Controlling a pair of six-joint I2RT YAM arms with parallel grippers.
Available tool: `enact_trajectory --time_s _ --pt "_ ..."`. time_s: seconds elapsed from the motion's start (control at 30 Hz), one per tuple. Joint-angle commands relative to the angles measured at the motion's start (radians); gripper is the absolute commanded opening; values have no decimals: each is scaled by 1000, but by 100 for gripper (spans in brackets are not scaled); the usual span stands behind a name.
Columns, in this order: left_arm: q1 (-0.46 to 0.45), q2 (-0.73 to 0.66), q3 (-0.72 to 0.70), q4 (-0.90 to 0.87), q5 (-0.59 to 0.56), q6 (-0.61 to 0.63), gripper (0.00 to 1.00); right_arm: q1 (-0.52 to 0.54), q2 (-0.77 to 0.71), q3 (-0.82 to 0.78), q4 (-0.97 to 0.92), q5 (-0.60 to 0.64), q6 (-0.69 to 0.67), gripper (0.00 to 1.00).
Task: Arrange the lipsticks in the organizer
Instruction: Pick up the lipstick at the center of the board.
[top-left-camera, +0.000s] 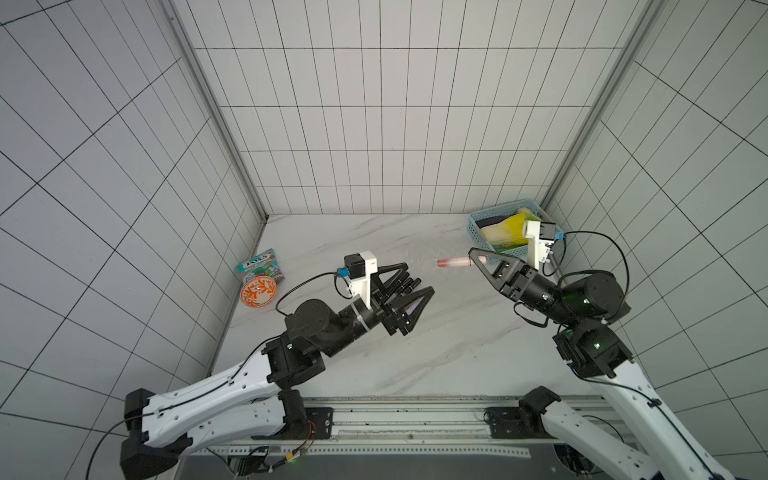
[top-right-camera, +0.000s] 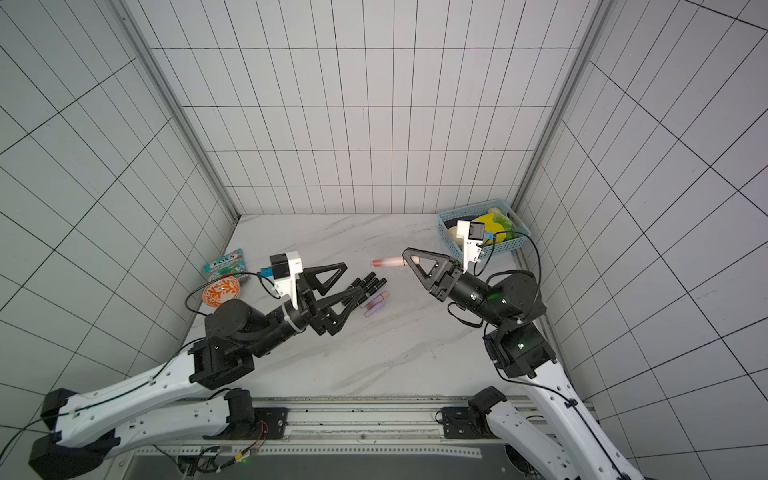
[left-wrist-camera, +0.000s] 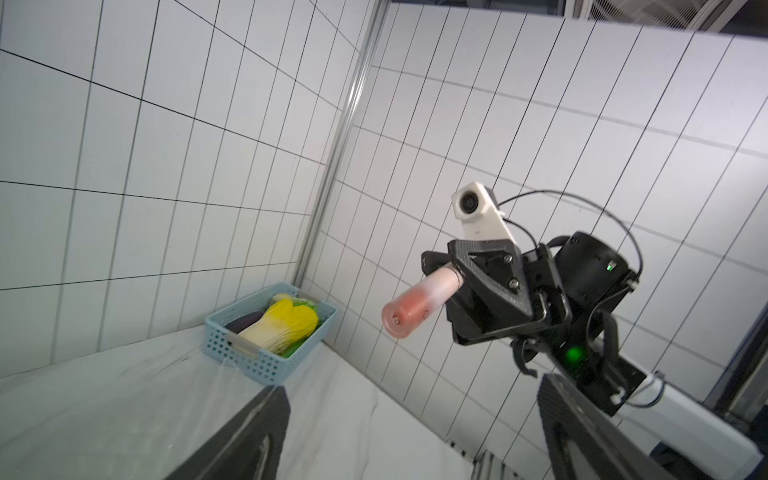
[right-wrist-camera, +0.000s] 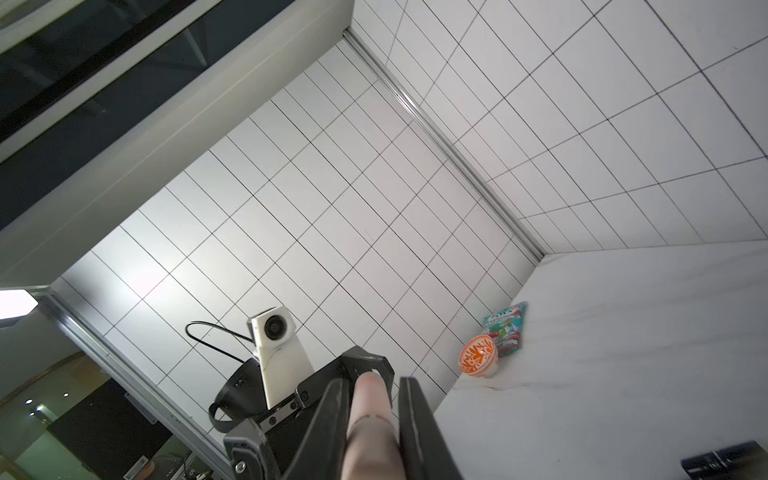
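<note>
White tiled walls box in a marbled table (top-left-camera: 374, 332), with two arms reaching over it from the near edge. At the far right corner sits a blue basket (top-left-camera: 505, 204) of vegetables. An orange bowl (top-left-camera: 258, 293) and a sweet packet (top-left-camera: 259, 266) lie by the left edge.

Left of the table's middle lies a bunch of black lipsticks (top-right-camera: 370, 284) with a couple of gloss tubes (top-right-camera: 376, 303) touching them. The left gripper (top-left-camera: 417, 277) hangs over this bunch, jaws spread wide and empty. If it drops carelessly, I'd expect a finger to nudge the round tubes and set them rolling.

The right gripper (top-left-camera: 478, 257) is clamped tight on a pink tube (top-left-camera: 453, 262), held in the air over the right half of the table. The tube lies about level and points toward the left arm.

The grip is only on the pale end, so most of the tube (left-wrist-camera: 415, 305) sticks out free. I reckon a quick swing could tip it in the jaws or let it slide out.

It must also be stood upright before it will go into a slot. I cannot pick out the organizer against the white top, so a missed slot looks likely to me.
</note>
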Motion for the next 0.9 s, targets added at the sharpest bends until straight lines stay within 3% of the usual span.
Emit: enact_trajectory --time_s 0.0,0.47,0.67,0.87 --pt "28 19 -30 214 130 -143 87 35 -5 5 156 4 93 10" --pt "43 194 -8 524 179 -226 74 169 14 -37 250 147 69 8" --pt "42 205 -11 548 169 -223 60 186 -1 -48 204 188 33 8" --pt "42 199 -15 539 148 -199 38 192 19 -53 215 188 32 8"
